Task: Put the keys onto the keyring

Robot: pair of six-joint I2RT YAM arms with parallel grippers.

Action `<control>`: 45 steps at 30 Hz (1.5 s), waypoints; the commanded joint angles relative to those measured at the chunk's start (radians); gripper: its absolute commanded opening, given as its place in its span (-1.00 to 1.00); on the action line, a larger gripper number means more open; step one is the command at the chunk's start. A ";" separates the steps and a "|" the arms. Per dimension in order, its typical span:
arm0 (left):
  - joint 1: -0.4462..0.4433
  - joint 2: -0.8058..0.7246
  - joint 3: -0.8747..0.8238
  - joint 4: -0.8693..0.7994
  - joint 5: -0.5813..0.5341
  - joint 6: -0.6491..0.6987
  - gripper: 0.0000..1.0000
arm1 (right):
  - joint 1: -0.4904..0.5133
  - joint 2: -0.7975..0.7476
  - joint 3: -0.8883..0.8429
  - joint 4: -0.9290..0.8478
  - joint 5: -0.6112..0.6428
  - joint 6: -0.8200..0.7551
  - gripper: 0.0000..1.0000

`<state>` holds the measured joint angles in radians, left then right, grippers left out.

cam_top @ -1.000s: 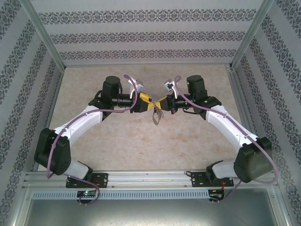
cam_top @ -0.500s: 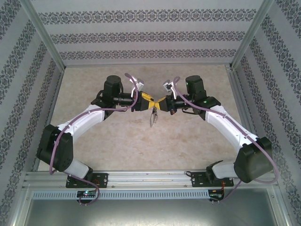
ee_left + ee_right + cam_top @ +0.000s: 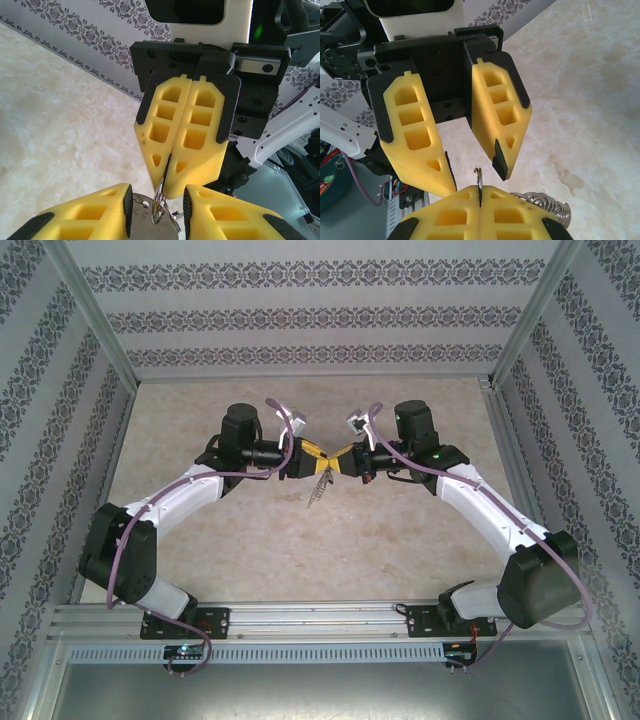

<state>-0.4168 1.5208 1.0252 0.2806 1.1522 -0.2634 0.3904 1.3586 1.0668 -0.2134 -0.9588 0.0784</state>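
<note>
The right gripper (image 3: 480,192) is pinching the keyring (image 3: 479,176) tight (the left gripper (image 3: 157,197) is hanging spread around it)

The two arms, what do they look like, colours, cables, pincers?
The left arm and right arm have white shells, black joint housings and lilac cables looping alongside. The left pincer and right pincer each have two yellow wedge fingers with cut-out cells on black mounts.

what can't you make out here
- Top view: the dangling keyring is too small and blurred to show what hangs on it.
- Left wrist view: the keyring's lower part is cut off by the bottom edge.
- Right wrist view: the shut right hand hides most of the keyring.
</note>
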 commanded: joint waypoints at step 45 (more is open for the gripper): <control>0.002 -0.040 -0.162 0.624 -0.053 -0.285 -1.00 | 0.027 -0.455 -0.410 0.325 0.509 0.261 -0.13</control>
<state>-0.4122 1.5211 0.8738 0.7620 1.1271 -0.5098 0.3828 0.9329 0.7242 0.0292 -0.6247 0.2699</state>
